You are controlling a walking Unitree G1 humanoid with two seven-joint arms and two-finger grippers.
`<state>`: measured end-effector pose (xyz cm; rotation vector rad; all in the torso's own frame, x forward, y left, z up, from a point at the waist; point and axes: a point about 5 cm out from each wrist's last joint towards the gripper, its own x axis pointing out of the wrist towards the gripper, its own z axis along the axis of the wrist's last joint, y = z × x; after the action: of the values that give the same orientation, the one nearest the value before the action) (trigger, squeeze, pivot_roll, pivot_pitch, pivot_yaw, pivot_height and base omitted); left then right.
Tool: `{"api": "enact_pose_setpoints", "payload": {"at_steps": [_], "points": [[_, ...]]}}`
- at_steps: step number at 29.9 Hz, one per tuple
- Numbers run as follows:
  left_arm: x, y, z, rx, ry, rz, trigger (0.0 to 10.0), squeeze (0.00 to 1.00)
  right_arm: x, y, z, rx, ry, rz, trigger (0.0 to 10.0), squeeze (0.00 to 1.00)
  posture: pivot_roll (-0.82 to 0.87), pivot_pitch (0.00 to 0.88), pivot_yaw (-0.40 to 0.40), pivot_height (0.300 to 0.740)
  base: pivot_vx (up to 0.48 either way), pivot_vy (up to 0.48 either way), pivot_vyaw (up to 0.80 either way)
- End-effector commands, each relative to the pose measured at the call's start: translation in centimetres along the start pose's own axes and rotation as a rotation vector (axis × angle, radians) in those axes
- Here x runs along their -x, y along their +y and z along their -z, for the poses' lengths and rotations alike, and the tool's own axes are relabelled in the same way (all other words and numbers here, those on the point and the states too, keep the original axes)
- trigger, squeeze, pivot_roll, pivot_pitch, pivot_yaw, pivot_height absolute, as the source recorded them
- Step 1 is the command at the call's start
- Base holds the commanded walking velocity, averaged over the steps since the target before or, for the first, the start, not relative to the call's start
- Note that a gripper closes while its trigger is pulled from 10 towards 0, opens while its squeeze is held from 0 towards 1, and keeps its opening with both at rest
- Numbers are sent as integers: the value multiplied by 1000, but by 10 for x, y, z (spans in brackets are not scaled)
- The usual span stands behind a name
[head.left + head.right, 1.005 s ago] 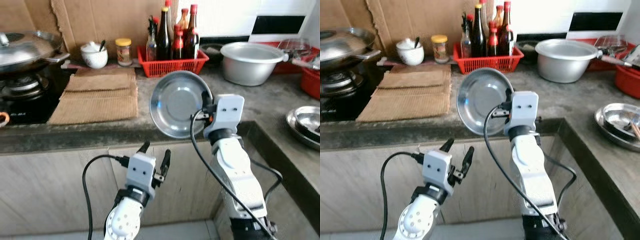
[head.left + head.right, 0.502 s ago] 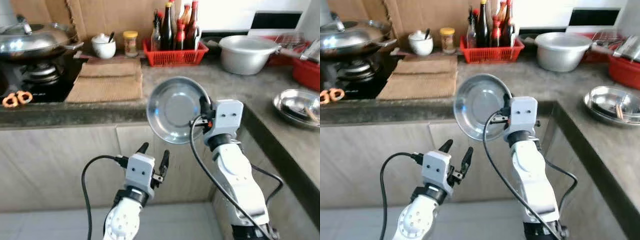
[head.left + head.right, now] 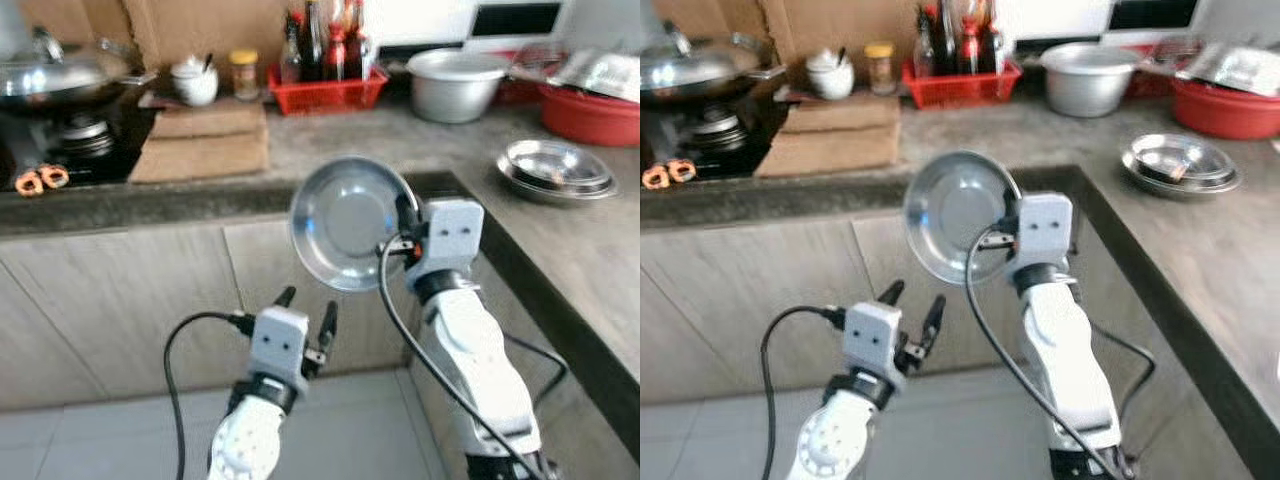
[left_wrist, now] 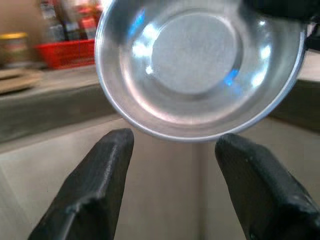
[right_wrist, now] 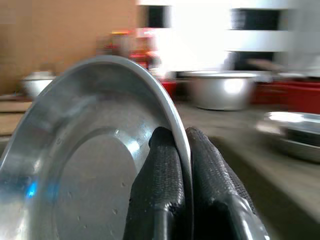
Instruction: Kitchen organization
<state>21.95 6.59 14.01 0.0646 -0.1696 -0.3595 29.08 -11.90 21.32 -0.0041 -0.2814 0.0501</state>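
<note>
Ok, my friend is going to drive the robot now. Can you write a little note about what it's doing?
Right gripper: shut on the rim of the steel plate, held up on edge in front of the counter.
Left gripper: open, empty, low by the cabinet.
Stack of steel plates sits on the counter on the robot's right.
Done: plate picked up.
Left: set it down, probably on that stack.

Before me runs an L-shaped grey stone counter [image 3: 330,135] over pale wood-grain cabinet doors [image 3: 130,300], its right leg stretching back beside me. Brown cardboard [image 3: 190,25] leans against the back wall, white tiles [image 3: 410,15] further right. Light grey floor tiles [image 3: 90,445] lie below.
</note>
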Motion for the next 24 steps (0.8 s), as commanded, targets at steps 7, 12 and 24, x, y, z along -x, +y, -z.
{"api": "enact_pose_setpoints", "payload": {"at_steps": [7,12,24], "points": [[0,5,0,-14,-1,-16,10000,0,-1,4,-9,-16,-36,-8,10000,0,14,42,-26,740,-196,0,-800],[0,6,0,-10,0,-21,10000,0,-2,4,-10,-16,-39,-6,10000,0,15,40,-25,740,0,0,-160],[-1,6,-1,-11,-6,-19,10000,0,-4,3,-12,-17,-44,-1,10000,0,17,27,-26,740,0,0,-67]]}}
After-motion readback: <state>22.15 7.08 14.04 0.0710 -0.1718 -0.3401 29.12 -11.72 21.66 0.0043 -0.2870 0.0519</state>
